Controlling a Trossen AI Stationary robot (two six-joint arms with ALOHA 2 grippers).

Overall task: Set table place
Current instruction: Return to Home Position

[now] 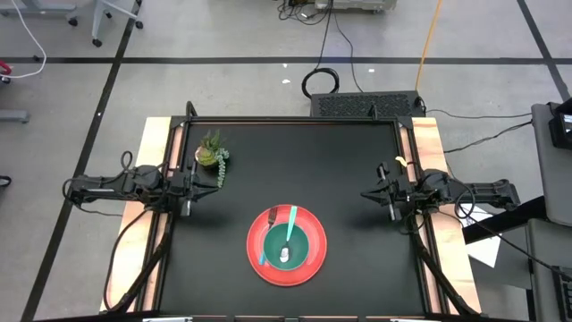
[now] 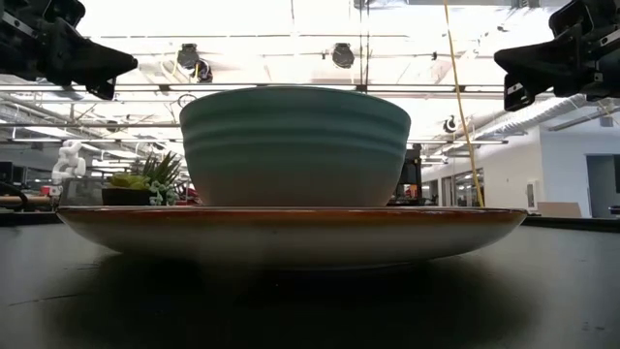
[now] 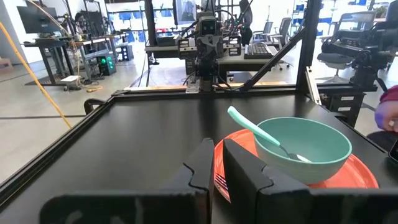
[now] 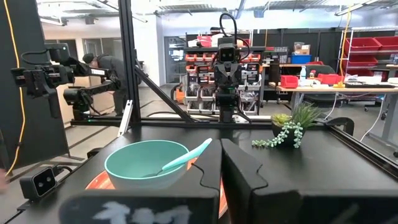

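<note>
The red plate [image 1: 308,264] lies on the black table [image 1: 295,152] near the middle of its near edge. The teal bowl [image 1: 299,246] stands on the plate. A spoon [image 1: 290,228] rests in the bowl, its light-blue handle [image 3: 245,124] leaning over the rim. A fork [image 1: 264,254] lies on the plate beside the bowl. My left gripper [image 1: 217,182] hovers level at the table's left side. My right gripper [image 1: 364,194] hovers level at the right side. Both are shut with nothing in them, well above the table [image 2: 121,66] [image 2: 504,60], and point at each other across it.
A small potted plant [image 1: 213,154] stands at the far left of the table, close to my left gripper. Light wooden strips [image 1: 154,170] run along the left and right sides. A dark box with cables [image 1: 366,104] sits beyond the far edge.
</note>
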